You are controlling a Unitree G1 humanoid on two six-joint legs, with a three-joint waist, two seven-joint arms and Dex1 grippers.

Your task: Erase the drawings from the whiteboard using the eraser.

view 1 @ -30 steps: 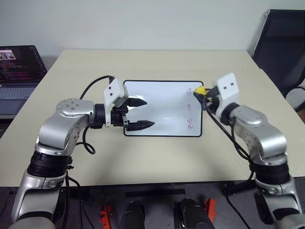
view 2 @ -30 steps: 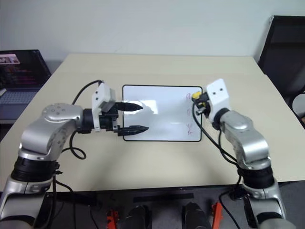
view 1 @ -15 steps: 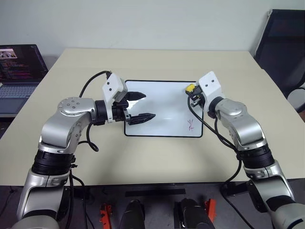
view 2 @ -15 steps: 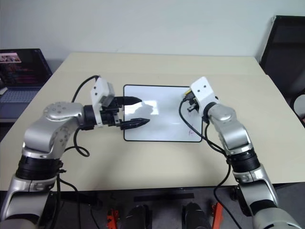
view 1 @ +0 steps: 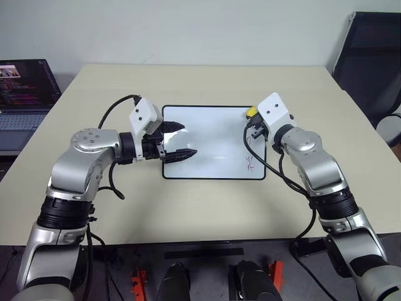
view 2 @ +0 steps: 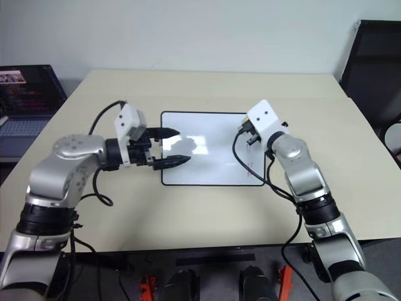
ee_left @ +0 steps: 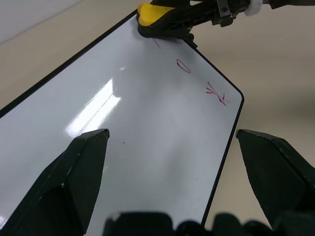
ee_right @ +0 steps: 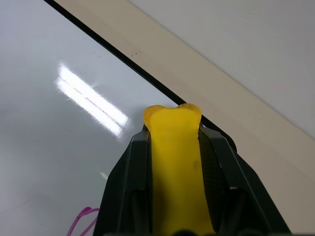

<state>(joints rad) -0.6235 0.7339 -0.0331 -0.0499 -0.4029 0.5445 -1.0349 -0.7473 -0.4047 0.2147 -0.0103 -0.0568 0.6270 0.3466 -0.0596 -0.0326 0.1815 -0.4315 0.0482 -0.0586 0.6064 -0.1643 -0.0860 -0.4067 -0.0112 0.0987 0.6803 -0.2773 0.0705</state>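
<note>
Yellow eraser pinched in the right hand sat at the whiteboard's far-right corner, remaining drawings lying nearer.

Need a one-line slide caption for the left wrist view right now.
Right gripper presses the yellow eraser onto the whiteboard at its far corner, above three remaining red drawings; left jaws open.

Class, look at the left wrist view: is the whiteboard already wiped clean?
No: pink drawings remain on the whiteboard near the eraser.
</note>
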